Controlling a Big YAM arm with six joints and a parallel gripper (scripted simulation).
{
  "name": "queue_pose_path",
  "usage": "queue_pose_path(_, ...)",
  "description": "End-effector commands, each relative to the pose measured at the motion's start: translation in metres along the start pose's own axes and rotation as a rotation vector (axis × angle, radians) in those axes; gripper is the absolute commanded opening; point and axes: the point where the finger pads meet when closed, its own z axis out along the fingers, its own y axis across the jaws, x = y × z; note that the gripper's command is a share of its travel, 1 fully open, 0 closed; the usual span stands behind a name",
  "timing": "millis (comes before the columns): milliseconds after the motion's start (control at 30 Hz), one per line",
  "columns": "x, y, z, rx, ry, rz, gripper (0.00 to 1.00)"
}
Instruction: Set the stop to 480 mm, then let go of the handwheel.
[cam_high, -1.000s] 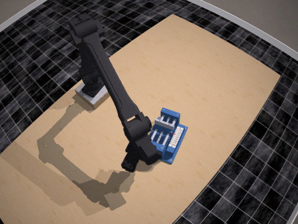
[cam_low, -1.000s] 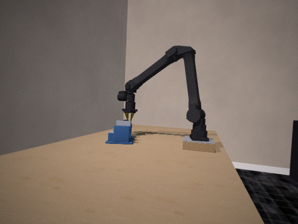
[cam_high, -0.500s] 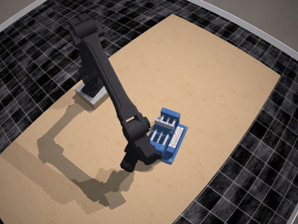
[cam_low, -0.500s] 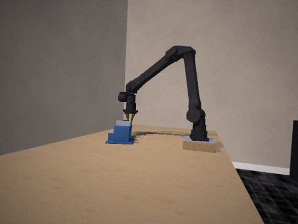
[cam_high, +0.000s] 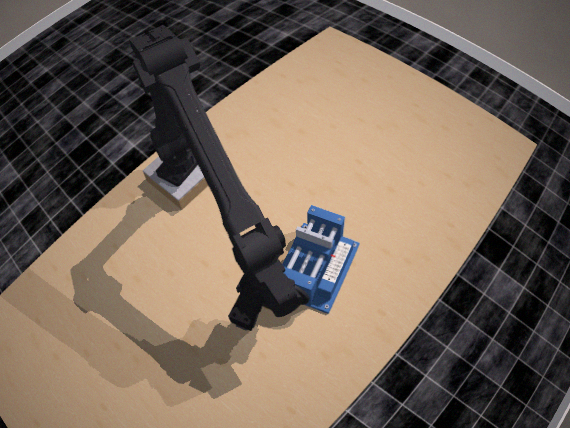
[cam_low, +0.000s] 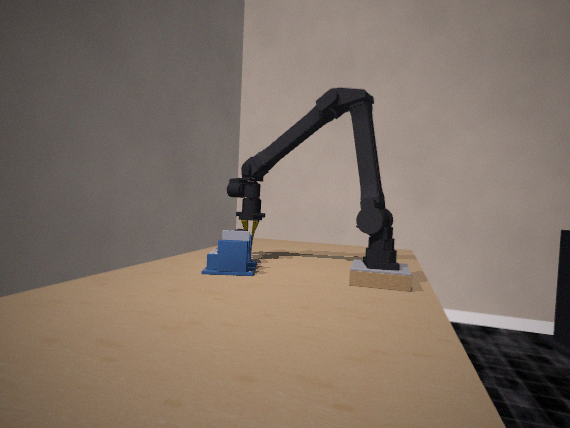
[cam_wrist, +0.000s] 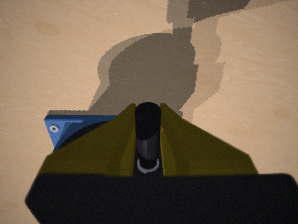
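From my remote station I see a pale wood tabletop (cam_high: 400, 150) (cam_low: 280, 340) (cam_wrist: 40, 60) above a floor of black, marbled square tiles (cam_high: 480, 310) (cam_low: 500, 370) with light grout lines. A dark gray wall (cam_low: 120, 125) meets a beige wall (cam_low: 450, 125), which has a white baseboard (cam_low: 500, 321). Soft shadows cross the wood.

Black arm (cam_high: 212, 150) (cam_low: 295, 136) arched high — wrist (cam_high: 274, 287) (cam_low: 251, 191) lowered, pincer (cam_low: 250, 240) (cam_wrist: 148, 111) pointing down, fingers clamped nearly together

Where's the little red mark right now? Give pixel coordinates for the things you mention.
In the top view, the red mark (cam_high: 333, 256) is at the left edge of the white scale (cam_high: 336, 263), on the blue frame's (cam_high: 341, 295) side away from the robot's base (cam_high: 182, 192).
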Motion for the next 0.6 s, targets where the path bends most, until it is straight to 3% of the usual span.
queue_pose_path(0, -0.006, -0.008, 0.009, 0.015, -0.002, 0.001, 0.06)
queue_pose_path(567, -0.006, -0.005, 0.021, 0.012, -0.003, -0.001, 0.06)
